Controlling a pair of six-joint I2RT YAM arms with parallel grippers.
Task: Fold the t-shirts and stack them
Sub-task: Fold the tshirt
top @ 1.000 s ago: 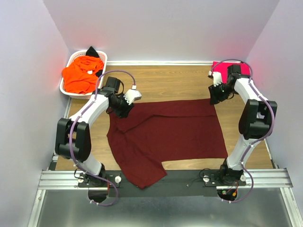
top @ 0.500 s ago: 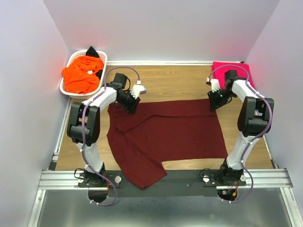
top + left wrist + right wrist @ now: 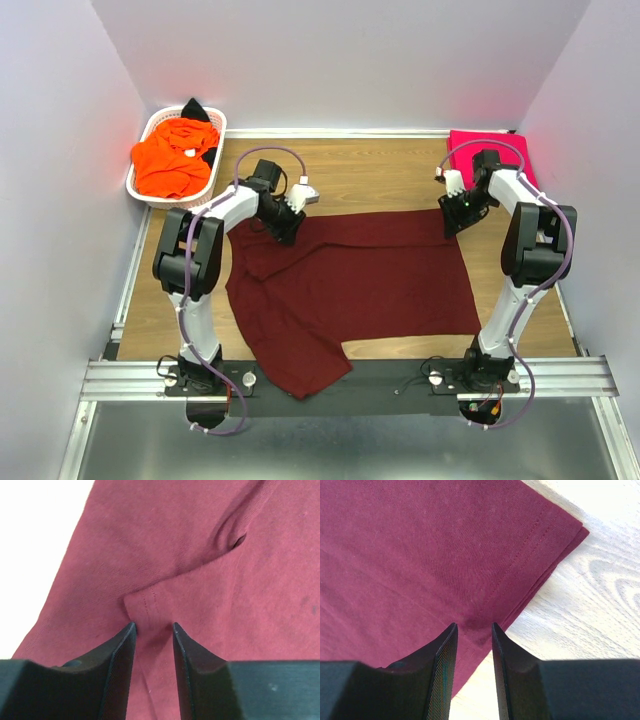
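Observation:
The dark maroon t-shirt (image 3: pixel 350 285) lies spread on the wooden table, its near-left part hanging over the front rail. My left gripper (image 3: pixel 285 224) is down on its far left edge. In the left wrist view the jaws (image 3: pixel 154 625) stand a narrow gap apart, with a stitched fold of maroon cloth (image 3: pixel 150 602) between the tips. My right gripper (image 3: pixel 452 220) is at the far right corner. Its jaws (image 3: pixel 474 625) also stand a narrow gap apart, straddling the hem (image 3: pixel 520 560) at the cloth's edge. A folded bright pink t-shirt (image 3: pixel 495 143) lies at the far right.
A white lattice basket (image 3: pixel 147 128) at the far left corner holds a crumpled orange t-shirt (image 3: pixel 172 158) and a black one (image 3: pixel 195 108). Pale walls close in on the left, back and right. The metal rail (image 3: pixel 120 375) runs along the near edge.
My left gripper has slid right along the shirt's far edge. My right gripper has moved slightly towards the near side, at the far right corner of the shirt.

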